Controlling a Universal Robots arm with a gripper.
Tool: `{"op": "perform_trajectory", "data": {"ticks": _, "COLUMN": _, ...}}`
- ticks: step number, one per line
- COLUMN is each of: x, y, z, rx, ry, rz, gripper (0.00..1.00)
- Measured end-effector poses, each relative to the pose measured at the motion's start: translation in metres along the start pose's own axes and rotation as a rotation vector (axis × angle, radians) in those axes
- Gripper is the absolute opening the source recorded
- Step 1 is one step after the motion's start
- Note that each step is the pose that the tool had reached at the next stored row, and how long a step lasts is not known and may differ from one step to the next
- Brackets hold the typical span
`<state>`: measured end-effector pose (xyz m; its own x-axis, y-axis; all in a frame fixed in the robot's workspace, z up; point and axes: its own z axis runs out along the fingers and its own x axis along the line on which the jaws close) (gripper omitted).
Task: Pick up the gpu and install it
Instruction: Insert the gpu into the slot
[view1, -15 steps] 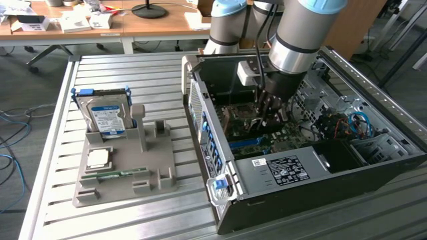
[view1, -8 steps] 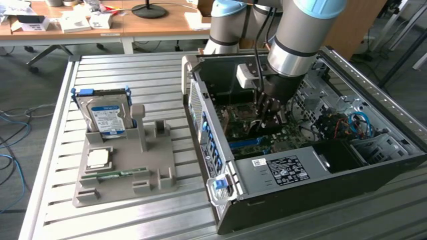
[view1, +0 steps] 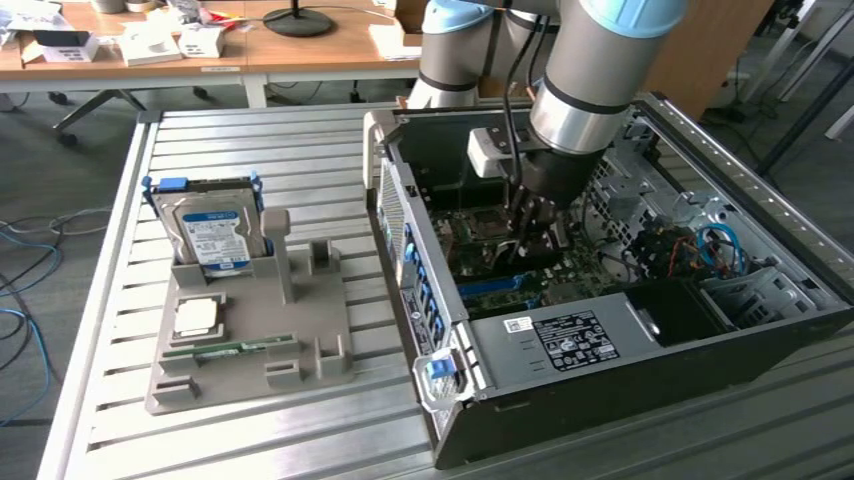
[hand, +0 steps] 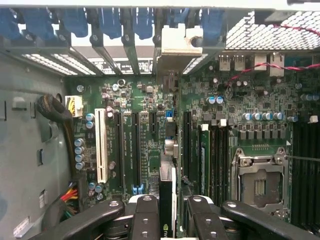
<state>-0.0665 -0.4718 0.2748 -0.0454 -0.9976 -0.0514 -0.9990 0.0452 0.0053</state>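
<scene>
My gripper (view1: 531, 238) reaches down into the open computer case (view1: 747, 240), over the motherboard (view1: 474, 240). In the wrist view the gripper (hand: 167, 212) is shut on the gpu (hand: 169, 150), a thin dark card seen edge-on. The card runs from between the black fingers (hand: 145, 215) to its silver bracket (hand: 175, 42) at the case's rear slot openings. It stands on edge over the green motherboard (hand: 130, 100), parallel to the black expansion slots (hand: 137, 145). Whether its lower edge sits in a slot I cannot tell.
A grey holder (view1: 320, 360) on the slatted table at the exterior view's left carries a hard drive (view1: 214, 235), a square chip (view1: 198, 317) and a green memory stick (view1: 240, 348). Inside the case are a white slot (hand: 101, 145), a processor socket (hand: 260, 182) and cable bundles (hand: 65, 195).
</scene>
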Motion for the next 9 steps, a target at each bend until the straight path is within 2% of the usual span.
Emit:
{"op": "perform_trajectory", "data": {"ticks": 6, "x": 0.0001, "y": 0.0006, "z": 0.0001, "rx": 0.0, "ry": 0.0003, "rz": 0.0, "gripper": 0.26}}
{"op": "perform_trajectory", "data": {"ticks": 9, "x": 0.0002, "y": 0.0039, "z": 0.0004, "rx": 0.0001, "ry": 0.0001, "rz": 0.0, "gripper": 0.26}}
